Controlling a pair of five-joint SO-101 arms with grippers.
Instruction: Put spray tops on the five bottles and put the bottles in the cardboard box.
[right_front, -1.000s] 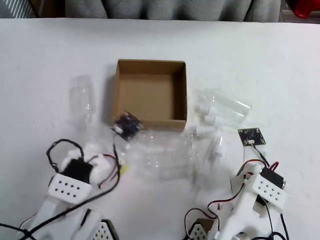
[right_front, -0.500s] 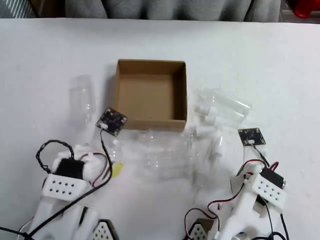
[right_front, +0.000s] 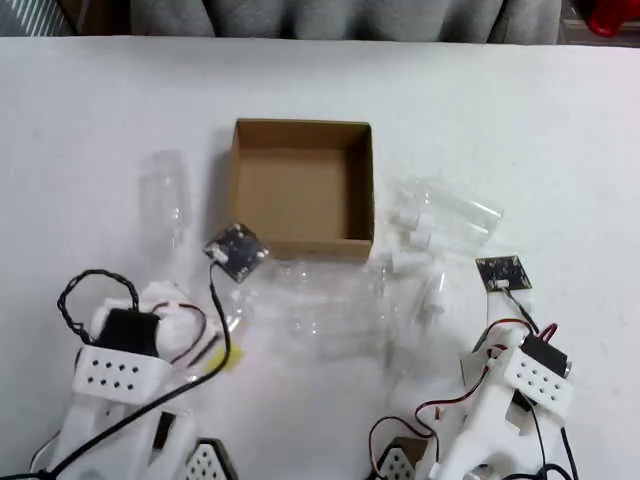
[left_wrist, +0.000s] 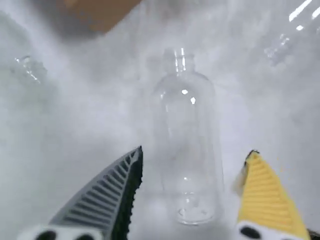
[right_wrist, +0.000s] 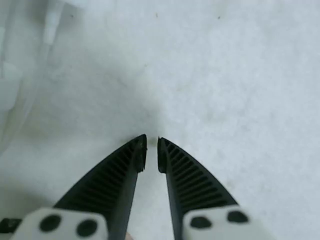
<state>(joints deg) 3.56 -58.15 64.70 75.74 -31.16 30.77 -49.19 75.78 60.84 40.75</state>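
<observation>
Seen in the high view from well above the table (right_front: 520, 100), looking down, with the cardboard box (right_front: 300, 246) toward 12 o'clock and the arms at 7 and 5. Seen in the wrist views from low and close, sighting past the left gripper (left_wrist: 196, 150) and right gripper (right_wrist: 151, 142) along the tabletop. Shared with the high view: on the left, a clear bottle (left_wrist: 187, 115) and a box corner; on the right, spray tops (right_wrist: 9, 85).

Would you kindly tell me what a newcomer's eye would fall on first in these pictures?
The open, empty cardboard box in the middle of the table stands out against the white surface. In front of it lies a jumble of clear bottles. In the left wrist view the open left gripper frames one topless bottle, while the right gripper is shut over bare table.
</observation>
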